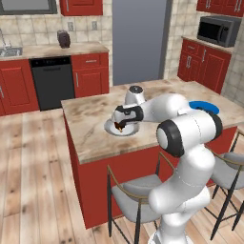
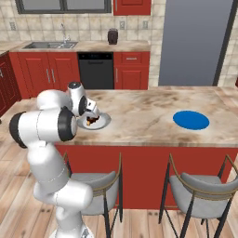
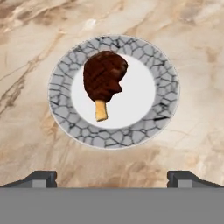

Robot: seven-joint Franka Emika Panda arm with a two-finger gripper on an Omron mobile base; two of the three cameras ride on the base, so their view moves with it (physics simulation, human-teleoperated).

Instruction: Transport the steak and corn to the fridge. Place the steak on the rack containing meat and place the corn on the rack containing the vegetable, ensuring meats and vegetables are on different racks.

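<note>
marble counter (image 3: 192, 61), plated steak (image 3: 104, 78)

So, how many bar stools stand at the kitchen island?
2. One stool stands beside the robot, under the plate's end of the island; the other stool stands below the blue disc.

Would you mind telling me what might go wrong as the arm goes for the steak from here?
The steak lies off-centre on the plate, so the open gripper may straddle it poorly. Its narrow bone end could twist out of the grip. The fingers might also strike the plate's raised rim and push it along the counter.
</note>
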